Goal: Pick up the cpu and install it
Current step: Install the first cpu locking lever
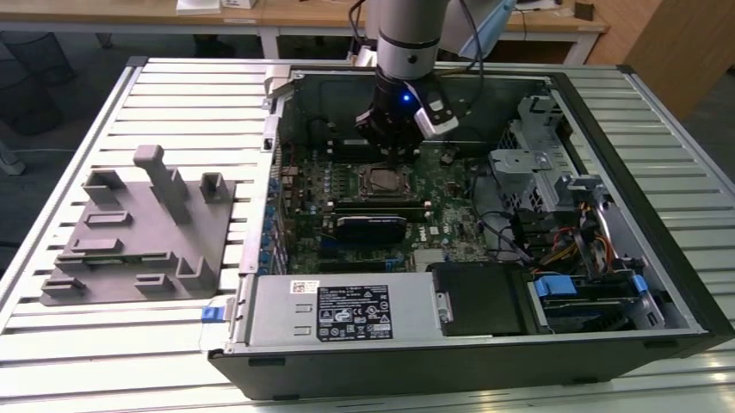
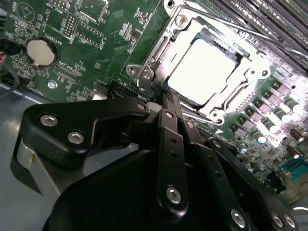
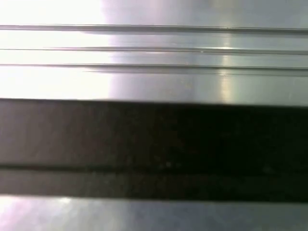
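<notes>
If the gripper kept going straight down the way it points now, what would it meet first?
Most likely the socket frame's edge beside the cpu, just ahead of the gripper; depth is unclear.

Setting: you are looking at a robotics lab or test workshop.
Work surface: a ribbed metal table of slotted aluminium profiles, seen in the exterior view.
Workpiece: an opened computer case lying on its side, with its green motherboard exposed.
Fixture: a grey plastic tray with upright blocks, at the exterior view's left.
Machine: you see a robot arm reaching into the case.
Background: wooden desks stand behind the table.
</notes>
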Controlling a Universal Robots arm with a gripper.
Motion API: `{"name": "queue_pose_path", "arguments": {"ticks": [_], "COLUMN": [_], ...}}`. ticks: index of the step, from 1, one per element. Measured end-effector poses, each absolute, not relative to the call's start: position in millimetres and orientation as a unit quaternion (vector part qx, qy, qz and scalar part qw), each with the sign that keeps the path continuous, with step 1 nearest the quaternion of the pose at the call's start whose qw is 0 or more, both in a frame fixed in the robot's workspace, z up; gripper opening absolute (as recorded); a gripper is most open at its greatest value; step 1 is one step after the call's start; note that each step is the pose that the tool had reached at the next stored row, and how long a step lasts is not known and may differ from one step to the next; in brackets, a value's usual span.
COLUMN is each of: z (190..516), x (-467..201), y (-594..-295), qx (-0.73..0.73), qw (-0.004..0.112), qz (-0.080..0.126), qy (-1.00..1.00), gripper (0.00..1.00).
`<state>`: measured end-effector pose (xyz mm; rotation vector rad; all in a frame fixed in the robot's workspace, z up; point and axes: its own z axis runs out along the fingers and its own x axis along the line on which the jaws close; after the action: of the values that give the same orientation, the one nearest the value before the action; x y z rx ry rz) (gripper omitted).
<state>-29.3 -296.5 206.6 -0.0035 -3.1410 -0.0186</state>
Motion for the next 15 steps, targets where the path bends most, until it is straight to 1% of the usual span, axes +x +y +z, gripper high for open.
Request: {"name": "queue_pose_path", "arguments": {"ticks": [15], "z": [210.9], "x": [-35.5], "y": [-291.3], "qx": [-0.001], "qw": [0.0], "qz": [-0.01], "qy": [-1.0], "gripper": [0.11]}}
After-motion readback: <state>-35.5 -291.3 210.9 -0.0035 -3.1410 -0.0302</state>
